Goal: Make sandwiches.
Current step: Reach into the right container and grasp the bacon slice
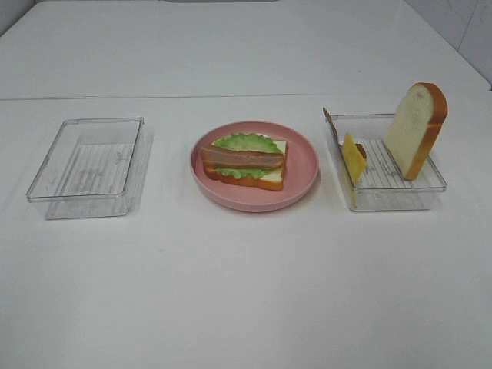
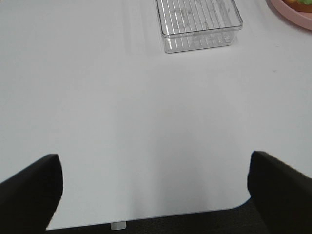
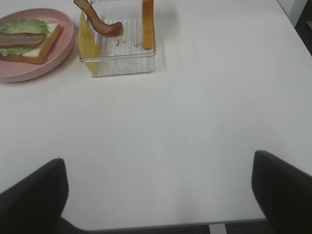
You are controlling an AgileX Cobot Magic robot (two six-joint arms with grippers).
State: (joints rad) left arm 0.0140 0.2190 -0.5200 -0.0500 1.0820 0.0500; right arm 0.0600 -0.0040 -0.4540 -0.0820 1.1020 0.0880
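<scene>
Left tool (image 2: 155,195) and right tool (image 3: 158,195) gape wide, empty. Centre right, the bread slice (image 1: 416,129) leans upright in its tray (image 1: 388,198); a clumsy pinch could topple it.

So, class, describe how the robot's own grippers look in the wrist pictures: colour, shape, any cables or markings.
Little shows. Of the left gripper and the right gripper only two fingers each appear. They are plain matt black, broad and blocky, with rounded edges. No cables, markings or labels are visible on them. The arms themselves are outside every view, the exterior high one included.
</scene>
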